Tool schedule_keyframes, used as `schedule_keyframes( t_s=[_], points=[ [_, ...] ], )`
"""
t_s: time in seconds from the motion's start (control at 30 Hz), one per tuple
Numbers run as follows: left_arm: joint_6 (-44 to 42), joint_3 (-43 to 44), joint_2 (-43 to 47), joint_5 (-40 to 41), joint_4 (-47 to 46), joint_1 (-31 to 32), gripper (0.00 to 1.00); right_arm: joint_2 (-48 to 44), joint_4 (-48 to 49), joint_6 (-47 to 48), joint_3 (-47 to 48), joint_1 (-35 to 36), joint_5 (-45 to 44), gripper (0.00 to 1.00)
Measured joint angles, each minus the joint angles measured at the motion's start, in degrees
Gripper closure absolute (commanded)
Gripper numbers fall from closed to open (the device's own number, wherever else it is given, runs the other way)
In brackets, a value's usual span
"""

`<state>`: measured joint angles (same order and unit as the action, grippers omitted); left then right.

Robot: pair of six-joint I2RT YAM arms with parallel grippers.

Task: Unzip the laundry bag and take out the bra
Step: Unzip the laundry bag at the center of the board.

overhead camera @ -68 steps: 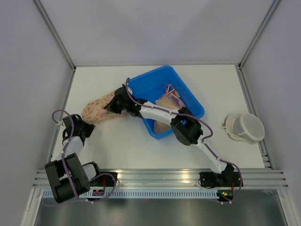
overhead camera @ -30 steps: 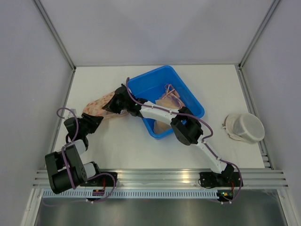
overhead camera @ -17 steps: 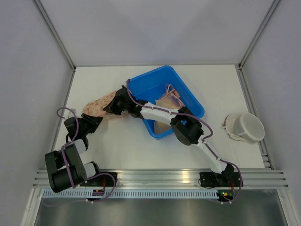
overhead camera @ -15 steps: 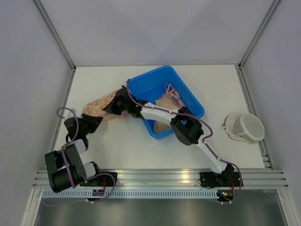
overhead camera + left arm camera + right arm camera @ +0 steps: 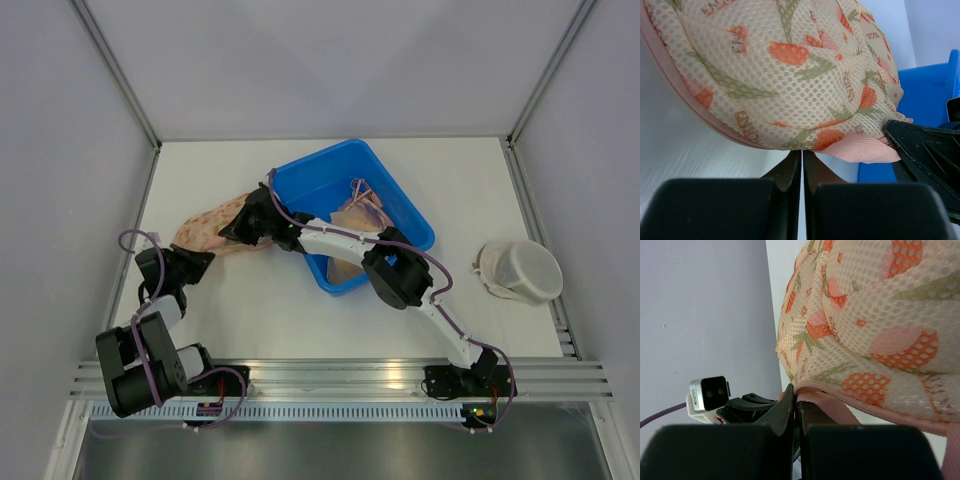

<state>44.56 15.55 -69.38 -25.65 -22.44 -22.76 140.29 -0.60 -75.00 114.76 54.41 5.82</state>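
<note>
One floral laundry bag (image 5: 208, 228), one blue bin (image 5: 320, 157), one white mesh pouch (image 5: 520, 270).

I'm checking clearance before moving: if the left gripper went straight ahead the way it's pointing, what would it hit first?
The laundry bag. The left gripper, shut, points at the bag's pink-trimmed lower edge, with its tips right at the mesh; whether they already touch is unclear.

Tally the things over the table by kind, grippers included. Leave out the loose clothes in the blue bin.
Floral mesh laundry bag: 1
Blue bin: 1
White round container: 1
Grippers: 2 (left gripper, right gripper)
Total: 5
</note>
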Motion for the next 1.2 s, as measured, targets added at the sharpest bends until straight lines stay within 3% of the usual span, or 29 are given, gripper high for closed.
schedule_keyframes(
  t_s=[0.57,0.7,0.8,1.2],
  points=[
    [-0.02,0.66,5.70,5.03,8.66,-0.02,0.97,0.00,-0.04,0.02,0.00,0.00,-0.02,1.00],
    [-0.11,0.11,7.06,3.91,6.88,0.00,0.66,0.00,-0.04,0.00,0.00,0.00,-0.04,1.00],
    [0.00,-1.05,7.89,2.86,5.38,-0.02,0.58,-0.11,-0.22,0.00,0.00,0.00,-0.02,1.00],
    [0.00,-2.27,6.29,1.97,1.90,0.00,0.55,-0.79,-0.28,-0.02,0.00,0.00,-0.02,0.99]
  ],
)
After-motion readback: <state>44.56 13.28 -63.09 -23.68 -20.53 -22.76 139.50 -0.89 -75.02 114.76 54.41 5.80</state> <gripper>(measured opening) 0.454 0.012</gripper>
